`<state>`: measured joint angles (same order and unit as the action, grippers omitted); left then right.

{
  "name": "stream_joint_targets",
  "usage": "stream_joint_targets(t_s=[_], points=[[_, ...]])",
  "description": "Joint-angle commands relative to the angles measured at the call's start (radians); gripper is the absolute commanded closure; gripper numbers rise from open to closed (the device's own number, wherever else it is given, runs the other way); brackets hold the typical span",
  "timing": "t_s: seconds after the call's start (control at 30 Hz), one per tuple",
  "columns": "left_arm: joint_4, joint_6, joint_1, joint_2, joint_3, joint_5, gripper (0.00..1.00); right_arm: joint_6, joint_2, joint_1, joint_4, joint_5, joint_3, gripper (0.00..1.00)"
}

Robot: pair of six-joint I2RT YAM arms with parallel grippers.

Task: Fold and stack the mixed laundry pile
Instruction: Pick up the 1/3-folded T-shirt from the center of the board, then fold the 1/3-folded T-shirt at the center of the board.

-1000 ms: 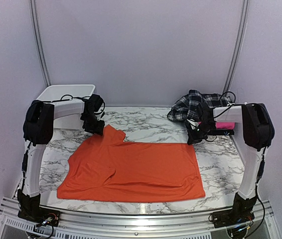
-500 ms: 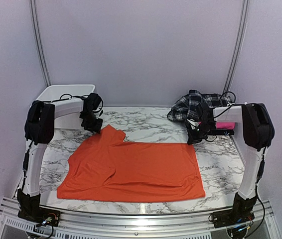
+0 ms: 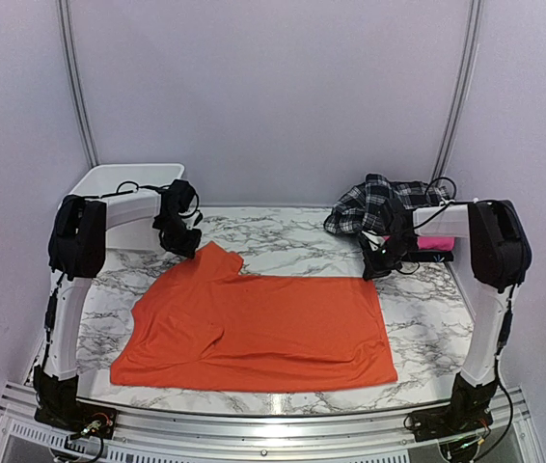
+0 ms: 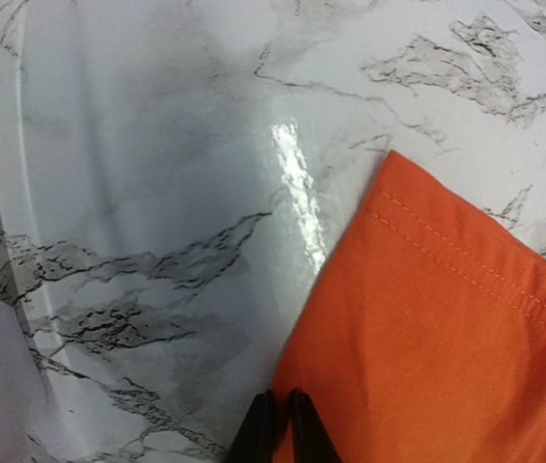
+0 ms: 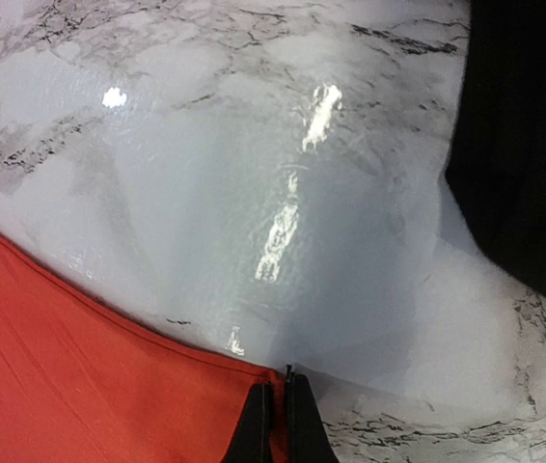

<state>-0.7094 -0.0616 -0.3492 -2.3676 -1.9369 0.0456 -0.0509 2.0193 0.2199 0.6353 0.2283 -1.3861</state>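
Top external, t-shirt [image 3: 263, 328] edges flat on table [image 3: 292, 241]

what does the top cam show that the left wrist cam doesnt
Only the top external view: the whole orange t-shirt spread flat, the plaid shirt heaped at the far right, a pink garment beside it, the white bin at the far left, and both arms. Only the left wrist view: the t-shirt's stitched sleeve hem up close, with the left gripper closed at its edge. Both: the orange t-shirt and the marble table.
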Motion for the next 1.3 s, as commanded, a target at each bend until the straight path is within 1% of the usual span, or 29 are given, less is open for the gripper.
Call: stream_joint_targets(t_s=[0.0,0.03,0.27,0.4,0.57,0.7,0.87,0.93,1.1,1.27], points=[[-0.049,-0.007,0.009,-0.032,-0.002,0.072,0.97,0.017,-0.008,0.006,0.043,0.002,0.004,1.00],[-0.049,-0.011,0.014,-0.028,-0.002,0.073,1.00,0.017,-0.013,0.006,0.042,0.002,0.006,1.00],[-0.045,-0.009,0.027,0.036,-0.008,0.059,1.00,0.016,-0.059,0.007,0.046,-0.001,0.012,1.00],[-0.028,-0.009,0.026,0.095,-0.001,0.038,1.00,0.020,-0.101,0.002,0.043,-0.001,0.007,1.00],[-0.009,-0.008,0.026,0.179,0.034,0.045,1.00,0.020,-0.151,-0.003,0.042,0.006,0.007,1.00],[0.010,-0.005,0.026,0.267,0.123,0.059,1.00,0.019,-0.190,-0.004,0.044,0.028,0.031,1.00],[0.046,-0.015,0.026,0.383,0.287,0.068,1.00,0.019,-0.245,-0.004,0.040,0.036,0.084,1.00],[0.067,-0.032,0.026,0.437,0.368,0.080,1.00,0.025,-0.275,-0.004,0.042,0.037,0.111,1.00],[0.114,-0.068,0.026,0.562,0.511,0.110,1.00,0.045,-0.380,-0.004,0.023,0.036,0.198,1.00],[0.141,-0.079,0.020,0.644,0.610,0.140,1.00,0.078,-0.445,-0.004,0.013,0.052,0.269,1.00]])
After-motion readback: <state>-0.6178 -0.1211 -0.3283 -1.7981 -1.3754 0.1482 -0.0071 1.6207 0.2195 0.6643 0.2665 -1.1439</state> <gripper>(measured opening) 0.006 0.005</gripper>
